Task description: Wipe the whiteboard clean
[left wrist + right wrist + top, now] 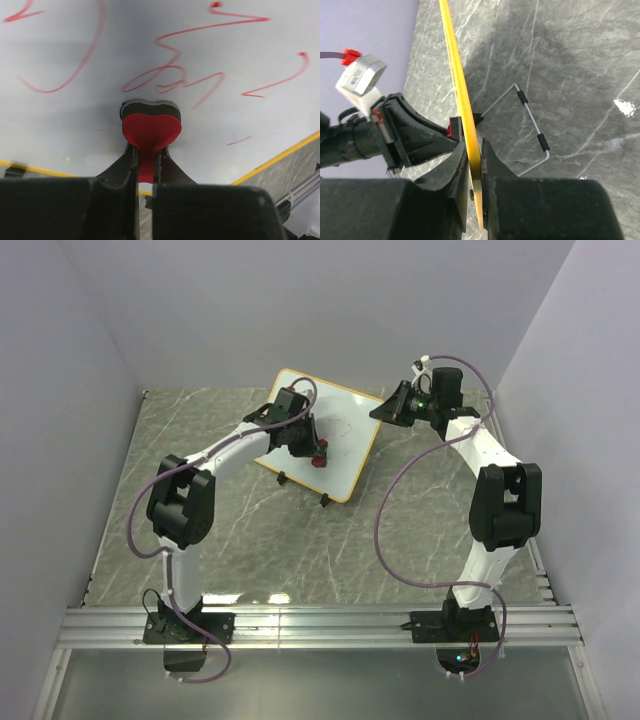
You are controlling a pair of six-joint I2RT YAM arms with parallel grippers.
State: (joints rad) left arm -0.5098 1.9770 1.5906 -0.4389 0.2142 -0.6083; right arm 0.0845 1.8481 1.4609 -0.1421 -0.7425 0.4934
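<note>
The jaws of the left gripper [145, 152] are pinched tight on the red grip of the eraser [151, 127]. Just ahead of them its dark felt face is seen pressed, as far as can be told, to the white face of the whiteboard [75, 125], with red scribbles above and to both sides. The jaws of the right gripper [474, 150] are closed on the whiteboard's yellow rim, which is seen edge-on and runs straight away from between them. To the right of the rim a wire stand [535, 120] is seen over the grey marbled table [580, 60].
</note>
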